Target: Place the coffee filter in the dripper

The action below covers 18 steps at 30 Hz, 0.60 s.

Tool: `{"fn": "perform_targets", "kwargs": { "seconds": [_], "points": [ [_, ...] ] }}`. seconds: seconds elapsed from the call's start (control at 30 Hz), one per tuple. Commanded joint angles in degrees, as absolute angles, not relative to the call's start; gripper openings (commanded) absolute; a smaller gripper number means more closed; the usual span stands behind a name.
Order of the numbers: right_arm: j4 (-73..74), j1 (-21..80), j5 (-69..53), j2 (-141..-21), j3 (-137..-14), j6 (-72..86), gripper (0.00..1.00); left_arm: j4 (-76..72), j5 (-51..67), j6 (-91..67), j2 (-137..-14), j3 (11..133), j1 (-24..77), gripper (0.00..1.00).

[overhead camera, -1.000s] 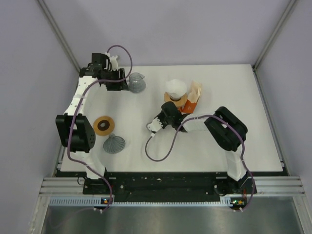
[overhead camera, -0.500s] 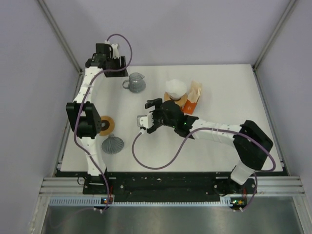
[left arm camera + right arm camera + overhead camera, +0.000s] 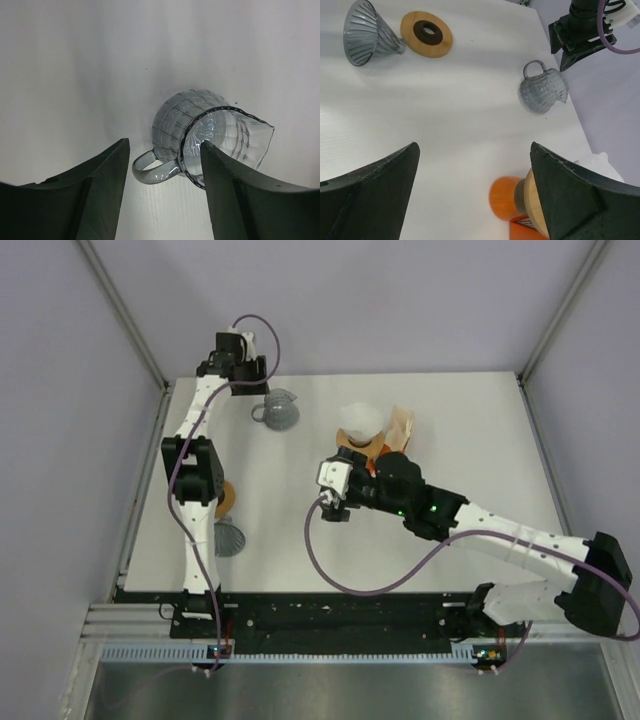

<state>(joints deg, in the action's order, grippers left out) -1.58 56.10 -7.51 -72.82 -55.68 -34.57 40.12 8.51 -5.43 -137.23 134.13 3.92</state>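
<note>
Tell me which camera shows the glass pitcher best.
Left wrist: the glass pitcher is close and central, with handle, spout and ribbed wall clear. Top external shows the glass pitcher small from above; right wrist shows the glass pitcher small and far off.

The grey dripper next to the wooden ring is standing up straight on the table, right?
Not quite. The grey dripper is next to the wooden ring, but it is not standing up straight: it lies tipped over on its side on the table. The right wrist view shows this.
</note>
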Motion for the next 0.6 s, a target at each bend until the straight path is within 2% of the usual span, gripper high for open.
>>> {"fn": "perform_targets", "kwargs": {
  "seconds": [0.0, 0.13, 0.3, 0.33, 0.5, 0.57],
  "points": [
    [-1.1, 56.5, -8.2, -64.4, -53.1, -26.0, 0.92, 37.4, 8.2, -5.4, -139.1, 136.8, 5.2, 0.63],
    [-3.8, 56.5, -5.5, -59.5, -49.8, -26.1, 0.96, 38.2, 8.6, -5.6, -140.8, 136.8, 5.5, 0.55],
    [-4.0, 56.4, -4.0, -56.3, -48.4, -26.2, 0.97, 38.5, 8.1, -4.8, -140.9, 135.6, 5.6, 0.43],
    [-3.9, 56.5, -4.0, -56.0, -48.4, -26.0, 0.98, 38.6, 8.1, -4.7, -140.8, 135.4, 5.6, 0.39],
    [-3.6, 56.5, -2.6, -55.6, -48.9, -25.6, 0.98, 39.5, 10.3, -5.0, -136.7, 131.2, 5.6, 0.01],
    [-3.6, 56.4, -1.7, -55.4, -49.5, -24.9, 0.98, 39.3, 12.0, -5.0, -133.5, 126.9, 5.6, 0.00]
  ]
}}
